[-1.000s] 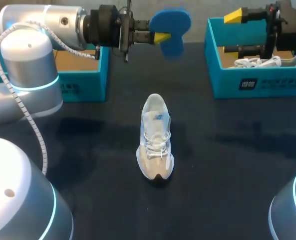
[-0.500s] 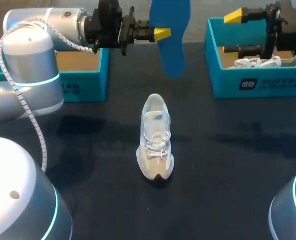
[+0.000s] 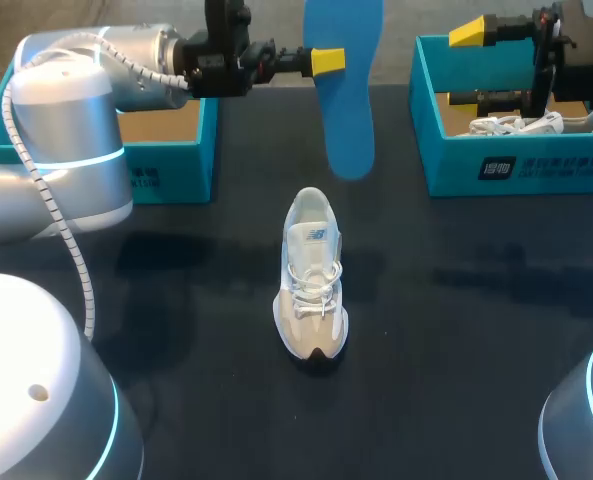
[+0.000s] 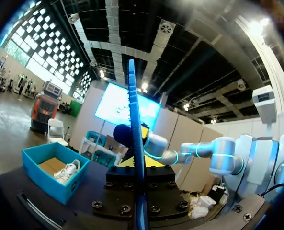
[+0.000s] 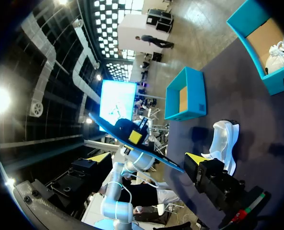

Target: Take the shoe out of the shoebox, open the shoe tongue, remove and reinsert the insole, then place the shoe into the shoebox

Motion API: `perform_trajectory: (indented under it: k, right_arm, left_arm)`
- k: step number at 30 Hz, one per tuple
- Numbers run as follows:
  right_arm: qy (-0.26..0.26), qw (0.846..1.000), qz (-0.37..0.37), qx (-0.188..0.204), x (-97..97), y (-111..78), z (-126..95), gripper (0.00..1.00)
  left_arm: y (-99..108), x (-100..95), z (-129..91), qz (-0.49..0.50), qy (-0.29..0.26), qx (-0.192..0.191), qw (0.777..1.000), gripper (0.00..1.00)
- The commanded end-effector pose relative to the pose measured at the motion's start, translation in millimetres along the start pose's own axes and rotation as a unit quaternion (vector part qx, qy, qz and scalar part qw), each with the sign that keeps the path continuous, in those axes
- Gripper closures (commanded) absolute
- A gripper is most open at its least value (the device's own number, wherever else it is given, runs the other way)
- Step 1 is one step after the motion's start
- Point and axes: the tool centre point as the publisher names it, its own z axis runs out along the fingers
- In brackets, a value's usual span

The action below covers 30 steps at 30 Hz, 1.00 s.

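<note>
Insole [image 3: 344, 110] upright in air, pinched by left hand [image 3: 328, 62], forearm level

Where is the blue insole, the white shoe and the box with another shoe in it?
blue insole [image 3: 344, 110], head view, its flat middle.
white shoe [image 3: 313, 285], head view, its laces.
box [image 3: 546, 168], head view, its front wall.

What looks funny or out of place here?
The flat blue foam insole is outside the white lace-up sneaker, hanging in the air, pinched by the left gripper. The sneaker stands alone on the dark table. Nothing looks spilled or broken.
</note>
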Motion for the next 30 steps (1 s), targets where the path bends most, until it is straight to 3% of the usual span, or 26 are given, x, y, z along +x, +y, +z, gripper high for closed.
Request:
perform_trajectory:
  k: [1, 8, 9, 14, 23, 30]
  right_arm:
    - [-0.001, 1.000, 0.000, -0.001, -0.1, -0.3, 1.0, 0.00]
    - [-0.001, 1.000, 0.000, -0.001, -0.1, -0.3, 1.0, 0.00]
    - [-0.001, 1.000, 0.000, -0.001, -0.1, -0.3, 1.0, 0.00]
    - [-0.001, 1.000, 0.000, -0.001, -0.1, -0.3, 1.0, 0.00]
    - [-0.001, 1.000, 0.000, -0.001, -0.1, -0.3, 1.0, 0.00]
    - [-0.001, 1.000, 0.000, -0.001, -0.1, -0.3, 1.0, 0.00]
  left_arm:
    - [0.7, 1.6, 0.7, -0.420, -0.028, 0.042, 0.906, 1.00]
    - [0.7, 1.6, 0.7, -0.420, -0.028, 0.042, 0.906, 1.00]
    - [3.0, 1.5, 2.6, -0.429, -0.030, 0.019, 0.902, 1.00]
    - [7.5, 3.5, 7.1, -0.480, -0.023, -0.002, 0.877, 1.00]
    - [12.3, 4.7, 5.7, -0.537, -0.026, -0.004, 0.843, 1.00]
    - [14.9, 1.9, 6.3, -0.557, -0.036, -0.009, 0.830, 1.00]
